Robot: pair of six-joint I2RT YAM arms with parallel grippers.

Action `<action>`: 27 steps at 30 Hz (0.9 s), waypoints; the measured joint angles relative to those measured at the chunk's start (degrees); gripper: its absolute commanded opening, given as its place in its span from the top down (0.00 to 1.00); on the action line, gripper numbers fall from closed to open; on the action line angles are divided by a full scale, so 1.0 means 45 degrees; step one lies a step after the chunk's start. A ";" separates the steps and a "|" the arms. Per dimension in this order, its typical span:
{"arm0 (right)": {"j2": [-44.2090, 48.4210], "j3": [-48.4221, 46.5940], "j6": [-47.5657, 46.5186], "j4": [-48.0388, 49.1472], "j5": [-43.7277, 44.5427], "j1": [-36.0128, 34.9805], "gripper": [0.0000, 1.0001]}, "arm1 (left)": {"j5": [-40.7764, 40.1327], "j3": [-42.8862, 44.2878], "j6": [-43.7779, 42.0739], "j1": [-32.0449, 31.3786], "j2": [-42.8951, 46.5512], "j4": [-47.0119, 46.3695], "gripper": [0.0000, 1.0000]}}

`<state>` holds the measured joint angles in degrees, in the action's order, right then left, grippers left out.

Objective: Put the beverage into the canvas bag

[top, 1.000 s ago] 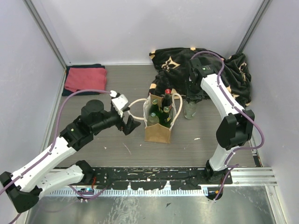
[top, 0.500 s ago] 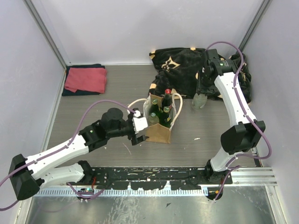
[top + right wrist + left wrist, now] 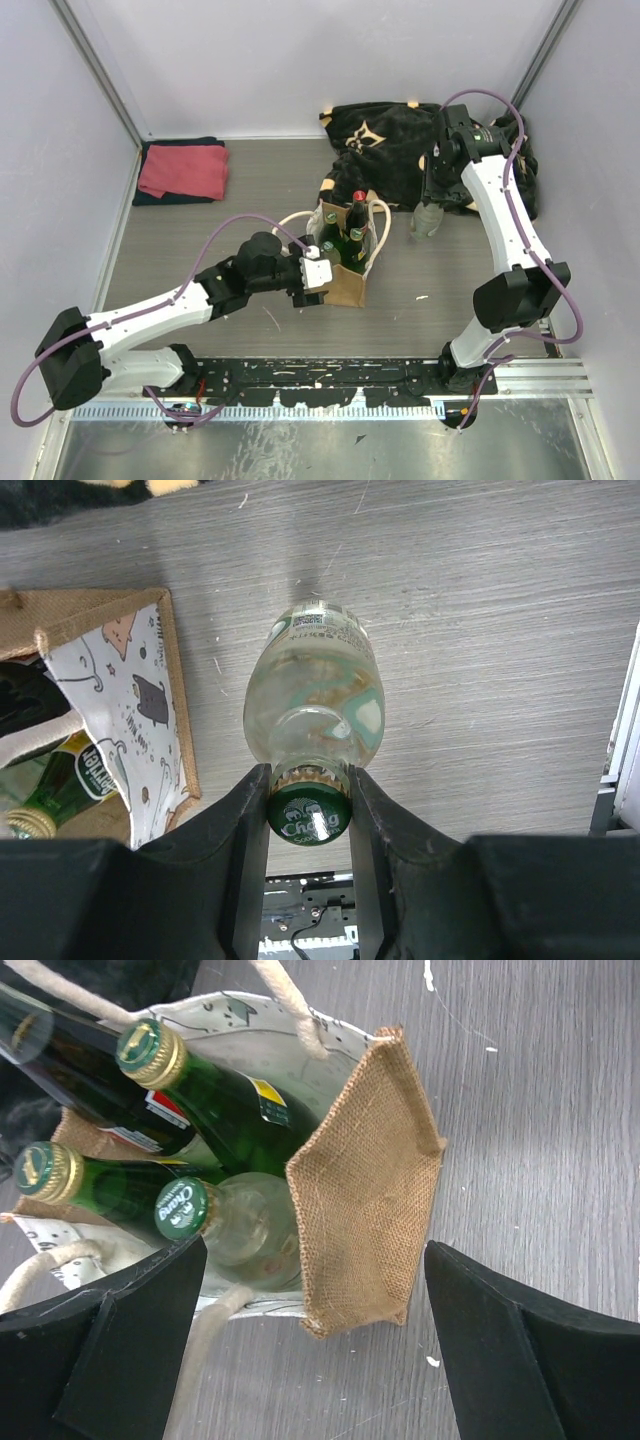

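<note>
Right wrist view: the right end effector (image 3: pixel 308 783) is clamped on the neck of a clear glass beverage bottle (image 3: pixel 312 690). Its two black fingers (image 3: pixel 250 820) pinch just under the green crown cap (image 3: pixel 308 820). The bottle hangs upright below the grip, over the grey wood-grain table (image 3: pixel 500 630). It is just beside the small tan-brown canvas bag (image 3: pixel 125 700) and apart from it. Whether its base is off the table I cannot tell.

On the other side, the left end effector (image 3: pixel 312 1260) stands wide open and holds nothing. Its jaws straddle the near corner of the bag, probably to steady it. Whether they touch the fabric is unclear.

The bag already holds green glass bottles (image 3: pixel 215 1100) and a clear one (image 3: pixel 250 1230), so free room looks tight.

The beverage should handle as stiff, smooth and breakable, and fairly heavy if full. The neck is a sound place to hold, since the cap's flare acts as a ledge against slipping. A bottle held so high can swing, though, and glass could knock on glass going in. The bag's sides are soft and could fold inward.
</note>
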<state>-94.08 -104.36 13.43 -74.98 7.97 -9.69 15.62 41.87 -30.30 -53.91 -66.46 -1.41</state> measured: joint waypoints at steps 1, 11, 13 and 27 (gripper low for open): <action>0.0000 -0.0112 -0.0010 -0.0087 -0.0019 0.0000 0.99 | 0.0010 -0.0015 -0.0049 -0.0005 -0.0121 -0.0005 0.03; 0.0000 -0.3667 -0.0015 -0.1404 -0.0272 0.0000 0.99 | 0.0466 -0.0165 -0.0364 -0.0257 -0.0860 -0.0199 0.12; 0.0000 -0.4473 -0.0010 -0.1622 -0.0340 0.0000 0.99 | 0.0636 -0.0165 -0.0393 -0.0321 -0.0996 -0.0194 0.19; 0.0811 -0.5280 -0.0005 -0.1957 -0.2370 0.0000 0.99 | 0.1224 -0.0107 -0.0321 -0.0374 -0.1054 0.0180 0.72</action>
<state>-90.43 -128.11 13.41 -83.79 -2.70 -9.69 21.12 41.39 -31.75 -55.59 -71.20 -0.60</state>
